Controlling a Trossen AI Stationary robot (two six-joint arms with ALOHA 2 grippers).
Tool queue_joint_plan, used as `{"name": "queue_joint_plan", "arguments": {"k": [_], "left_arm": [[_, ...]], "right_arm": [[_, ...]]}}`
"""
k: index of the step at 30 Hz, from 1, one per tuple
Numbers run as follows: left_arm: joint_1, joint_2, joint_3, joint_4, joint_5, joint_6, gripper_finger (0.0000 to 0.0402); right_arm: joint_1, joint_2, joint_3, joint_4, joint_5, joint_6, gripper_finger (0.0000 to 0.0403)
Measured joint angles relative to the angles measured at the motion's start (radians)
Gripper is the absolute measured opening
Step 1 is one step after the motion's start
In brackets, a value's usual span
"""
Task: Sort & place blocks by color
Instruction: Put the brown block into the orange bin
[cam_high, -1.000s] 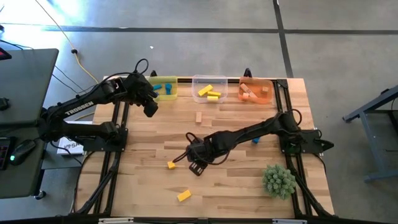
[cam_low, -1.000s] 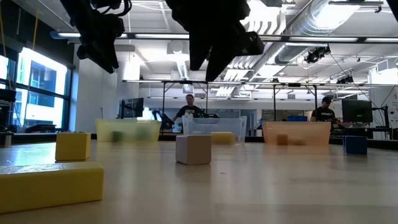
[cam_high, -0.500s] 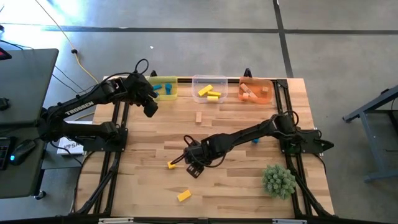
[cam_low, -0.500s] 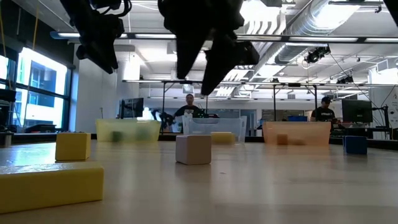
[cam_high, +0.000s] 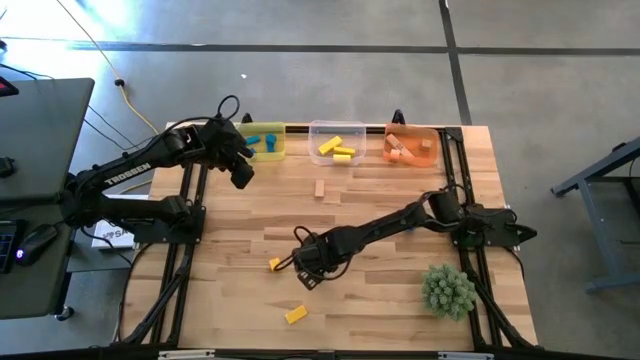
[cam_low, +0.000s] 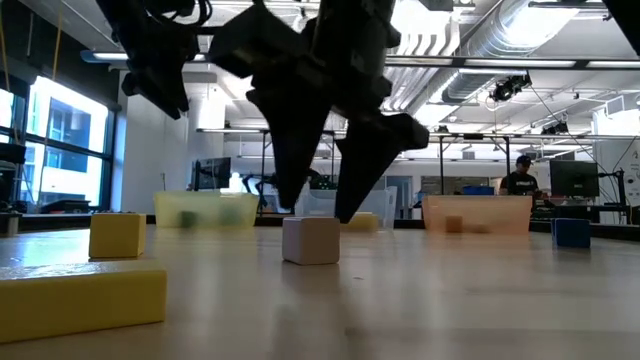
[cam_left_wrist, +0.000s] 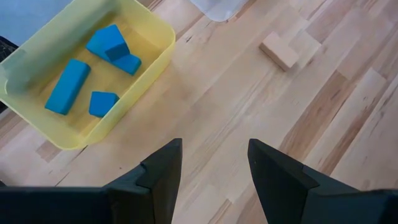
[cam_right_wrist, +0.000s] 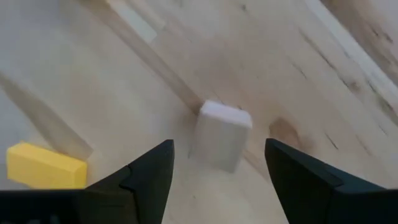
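My right gripper is open and hangs over the table's middle. A plain pale cube sits on the tabletop between and just below its fingers, which stand on either side without touching it. In the high view the gripper hides this cube. A yellow cube lies to its left and a yellow bar nearer the near edge. My left gripper is open and empty, hovering beside the yellow bin, which holds several blue blocks.
A clear bin with yellow blocks and an orange bin with wood blocks stand along the far edge. A wood block lies in front of them, a blue block to the right. A spiky green plant ball sits near right.
My right gripper has moved slightly toward the table's left and near edges and come down, so that its fingers now stand around the pale cube. The blocks have stayed where they were.
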Motion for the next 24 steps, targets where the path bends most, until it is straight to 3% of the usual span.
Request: {"name": "queue_joint_plan", "arguments": {"k": [12,15,20,24], "left_arm": [[-0.001,0.000,0.000,0.000,-0.015,-0.001,0.0172],[-0.001,0.000,0.000,0.000,-0.016,0.000,0.0172],[-0.002,0.000,0.000,0.000,-0.021,0.001,0.0172],[-0.002,0.000,0.000,0.000,-0.022,0.002,0.0172]], "right_arm": [[0.000,0.050,0.000,0.028,0.002,0.023,0.0229],[0.000,0.051,0.000,0.028,0.001,0.034,0.0197],[0.000,0.051,0.000,0.024,0.004,0.018,0.0105],[-0.004,0.051,0.001,0.025,0.000,-0.033,0.0100]]}}
